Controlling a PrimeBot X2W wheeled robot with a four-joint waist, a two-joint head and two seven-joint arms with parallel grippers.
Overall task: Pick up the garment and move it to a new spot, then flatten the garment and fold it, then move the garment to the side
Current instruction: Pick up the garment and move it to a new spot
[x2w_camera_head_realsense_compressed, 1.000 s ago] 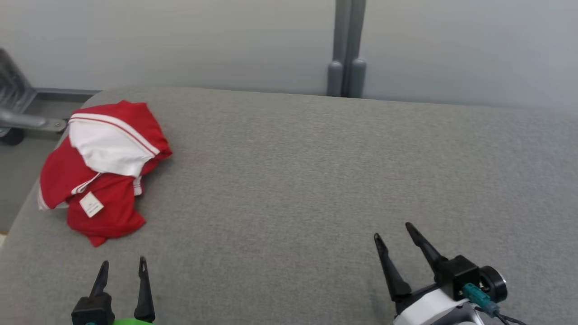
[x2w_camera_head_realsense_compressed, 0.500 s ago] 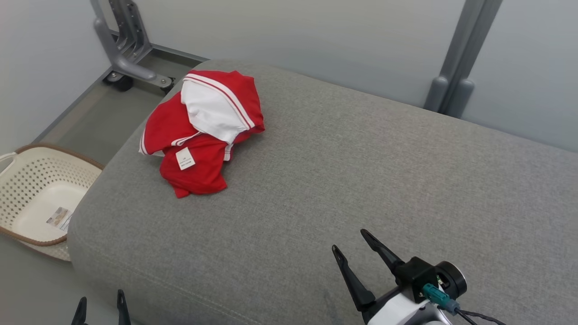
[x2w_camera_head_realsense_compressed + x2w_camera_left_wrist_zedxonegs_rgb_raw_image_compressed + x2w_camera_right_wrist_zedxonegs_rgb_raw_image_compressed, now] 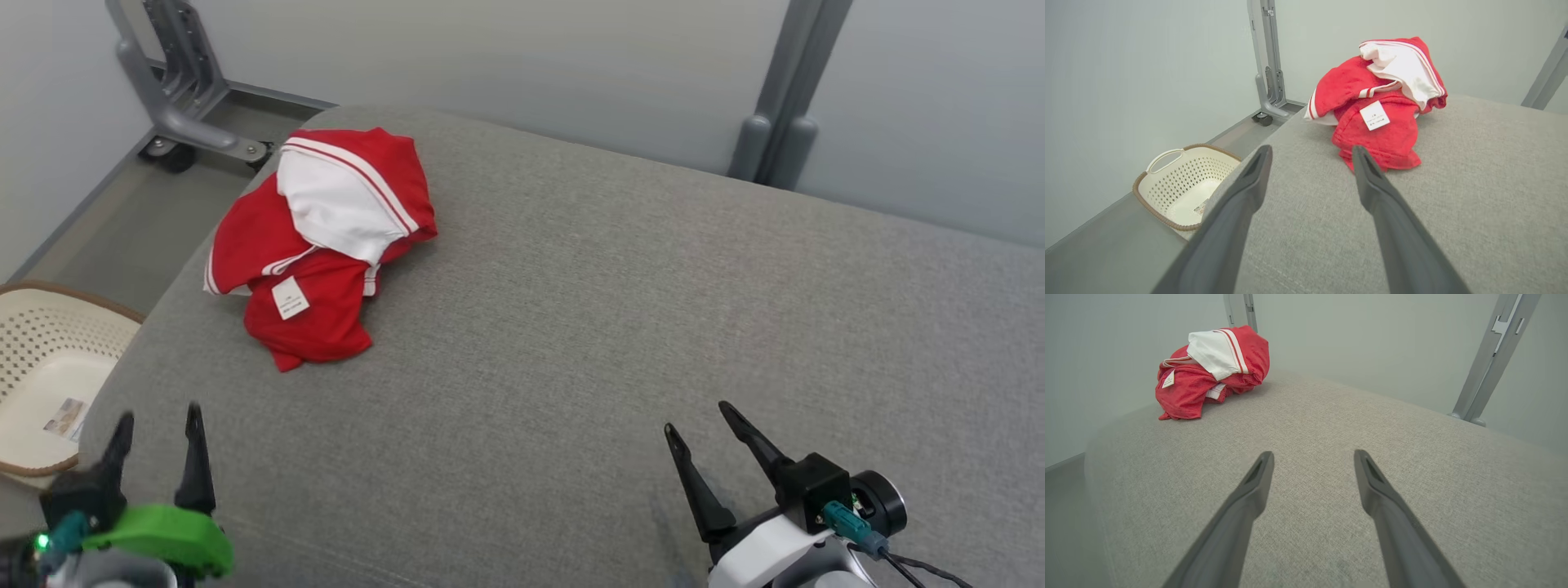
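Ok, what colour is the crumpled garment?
The garment is red with a white panel and white stripes; the left wrist view shows it best.

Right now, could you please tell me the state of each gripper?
Left gripper: open, holding nothing, away from the red garment.
Right gripper: open, holding nothing, above the grey cushion.

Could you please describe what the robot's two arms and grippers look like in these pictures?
Both grippers have two long, dark, tapering fingers on a black block. The left gripper sits on a bright green collar with a small green light. The right gripper joins a white forearm shell, with a black round housing, a teal plug and a dark cable.
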